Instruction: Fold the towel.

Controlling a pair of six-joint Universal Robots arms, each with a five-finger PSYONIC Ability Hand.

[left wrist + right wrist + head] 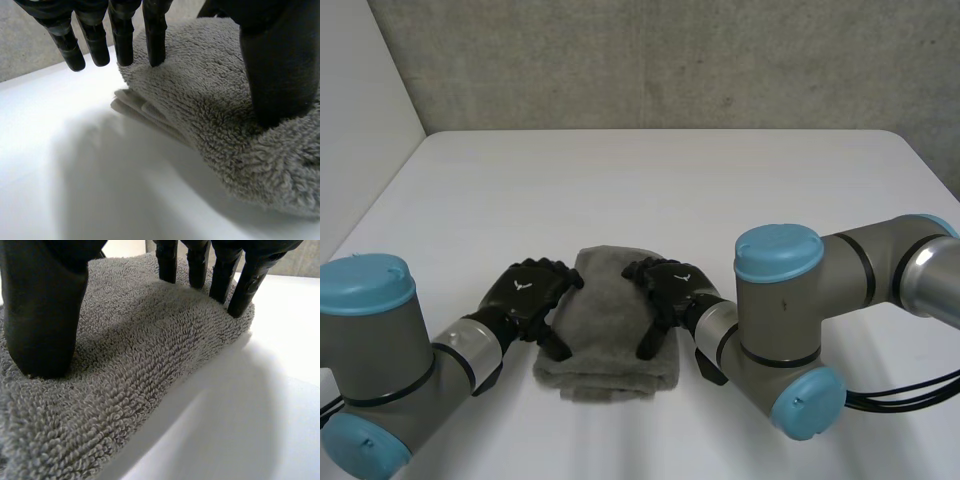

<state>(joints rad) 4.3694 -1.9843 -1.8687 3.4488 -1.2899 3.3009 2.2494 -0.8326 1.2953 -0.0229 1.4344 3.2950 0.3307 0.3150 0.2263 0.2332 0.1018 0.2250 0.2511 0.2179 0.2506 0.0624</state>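
Fingers (154, 35) of the left hand (528, 290) are straight and spread, one tip resting on the left edge of the towel (610, 320), with the thumb (280, 70) pressing its top. The right hand (672, 285) mirrors this on the right edge — nothing is clamped. The grey towel, already in stacked layers, lies near the front of the white table (650, 180), directly between the hands, its long axis running away from the robot — both hands are equally near. A further fold would probably bring the near end to the far end. Each hand's back bears a small white emblem, with no legible writing.
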